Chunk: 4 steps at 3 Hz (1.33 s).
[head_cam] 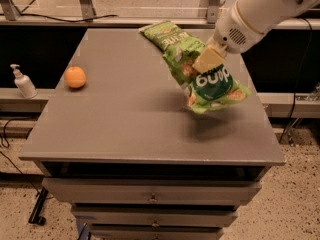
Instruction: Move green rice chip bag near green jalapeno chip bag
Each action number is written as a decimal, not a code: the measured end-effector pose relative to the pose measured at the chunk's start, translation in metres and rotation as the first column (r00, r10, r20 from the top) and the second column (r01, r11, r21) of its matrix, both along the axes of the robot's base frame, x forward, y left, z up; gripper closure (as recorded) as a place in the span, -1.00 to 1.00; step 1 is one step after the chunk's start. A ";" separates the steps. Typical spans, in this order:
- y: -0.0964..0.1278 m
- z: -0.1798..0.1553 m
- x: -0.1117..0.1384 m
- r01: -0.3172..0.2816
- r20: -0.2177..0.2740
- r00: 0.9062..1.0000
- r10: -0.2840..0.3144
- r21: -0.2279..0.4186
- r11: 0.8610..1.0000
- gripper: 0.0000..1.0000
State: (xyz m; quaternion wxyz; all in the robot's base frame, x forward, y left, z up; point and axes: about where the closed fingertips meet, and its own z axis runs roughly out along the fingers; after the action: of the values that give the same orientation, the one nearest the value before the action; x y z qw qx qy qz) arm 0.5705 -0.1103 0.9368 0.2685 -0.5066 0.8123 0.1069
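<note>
The green rice chip bag [212, 84] is a lime-green wrinkly bag with a dark green patch and white lettering. It hangs lifted above the grey table [125, 114], casting a shadow below it. My gripper [207, 61] is shut on the bag's upper middle, with tan fingers [210, 59] pinching it. The white arm comes in from the top right. The green jalapeno chip bag [167, 34], olive-green with pale lettering, lies flat at the far middle of the table. The lifted bag's upper edge overlaps the jalapeno bag's near end in view.
An orange [75, 77] sits at the table's left side. A white pump bottle [22, 82] stands on a ledge left of the table. Drawers [152, 198] run below the front edge. A railing lies behind the table.
</note>
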 end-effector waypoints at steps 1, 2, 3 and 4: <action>0.000 0.018 0.005 0.001 0.035 0.999 -0.002 0.009 1.000 1.00; 0.001 0.017 0.004 0.001 0.032 0.999 -0.001 0.008 1.000 1.00; -0.005 0.016 0.017 0.007 0.121 0.993 -0.005 -0.016 1.000 1.00; -0.022 0.022 0.065 0.017 0.296 0.955 0.005 -0.071 0.997 1.00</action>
State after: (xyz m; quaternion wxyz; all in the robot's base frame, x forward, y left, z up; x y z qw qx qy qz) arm 0.6353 -0.1326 0.9588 0.3688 -0.5239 0.7678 -0.0003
